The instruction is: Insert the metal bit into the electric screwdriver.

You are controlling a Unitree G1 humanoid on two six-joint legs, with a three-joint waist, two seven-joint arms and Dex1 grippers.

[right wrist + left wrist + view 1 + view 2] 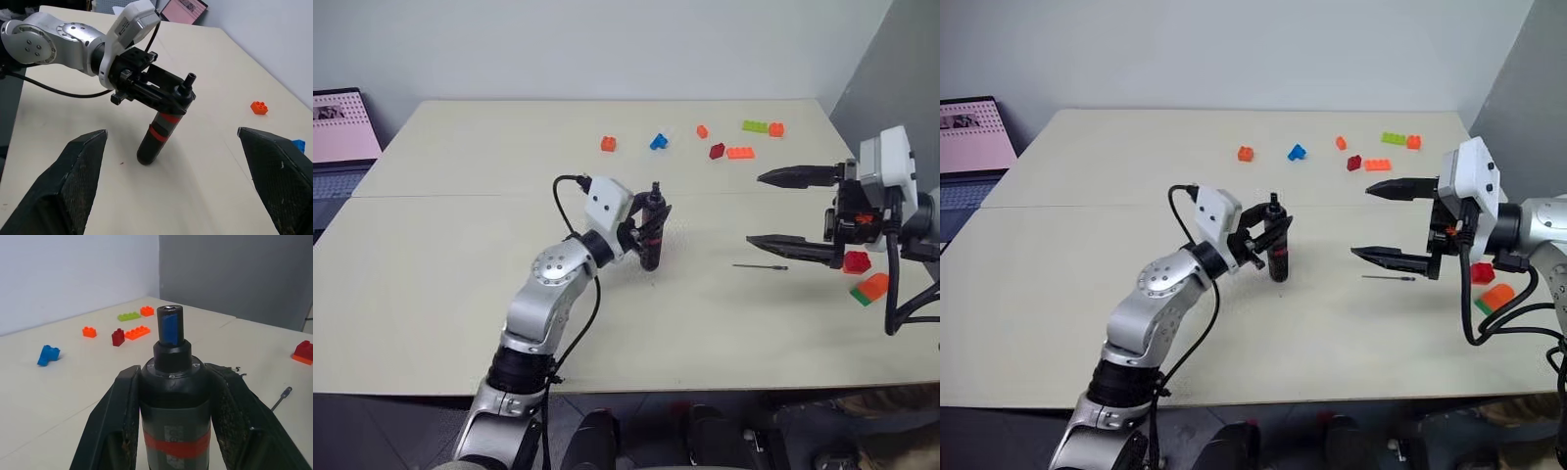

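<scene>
**Screwdriver clamped upright, bit lying loose on the table**

We see the electric screwdriver (pixel 1278 257) standing nearly upright, slightly tilted, its lower end on or just above the table (pixel 1087 294); we cannot tell whether it touches. Its red band sits about midway along the black body, and the hollow chuck at the top faces upward. Our left gripper (pixel 171 98) is clamped on the screwdriver's upper part, one black finger on each side of the body, as the left wrist view shows plainly.

The metal bit (pixel 761 266) lies flat on the table to the right of the screwdriver, well apart from it, running roughly crosswise. In the left wrist view its end (pixel 282 397) shows beyond the right-hand finger.

Our right gripper (pixel 1386 223) hangs above the table near the bit, its two fingers spread wide apart and holding nothing; the lower finger's tip is just beside the bit in the head views, though it looks raised off the surface.

Farther out, toy bricks are scattered along the far side of the table: an orange brick (pixel 608 144), a blue brick (pixel 658 142), a dark red brick (pixel 717 151) and a green brick (pixel 754 126), among others. A red brick (pixel 857 261) sits near the right edge. A laptop (pixel 974 137) stands at the far left.
</scene>
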